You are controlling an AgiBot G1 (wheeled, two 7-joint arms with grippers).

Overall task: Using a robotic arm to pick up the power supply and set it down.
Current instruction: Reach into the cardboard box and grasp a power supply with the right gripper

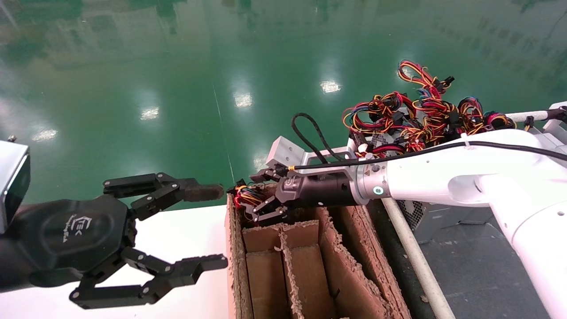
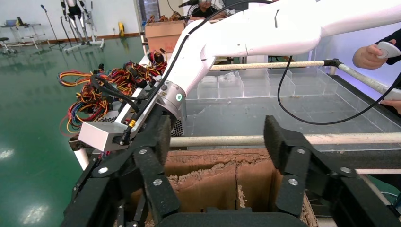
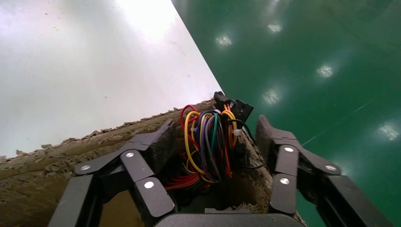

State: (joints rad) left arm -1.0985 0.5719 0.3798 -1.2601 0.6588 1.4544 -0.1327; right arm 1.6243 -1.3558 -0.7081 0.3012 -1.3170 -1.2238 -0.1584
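My right robotic arm (image 1: 465,177) reaches across from the right to the far left corner of the brown cardboard divider box (image 1: 350,274). Its gripper (image 1: 258,197) is open and straddles a bundle of red, yellow and purple wires (image 3: 208,142) of a power supply whose body is hidden down in that compartment. In the right wrist view the gripper (image 3: 215,125) has one finger inside the box and the other finger (image 3: 279,146) outside its torn wall. My left gripper (image 1: 219,227) hovers open and empty over the white table (image 1: 186,230), left of the box.
Several more power supplies with tangled wires (image 1: 421,110) lie on the cart at the right, one grey perforated body (image 1: 416,217) beside a white rail (image 1: 412,252). Green floor lies beyond. A person's hand (image 2: 373,54) holds a device at the cart's far side.
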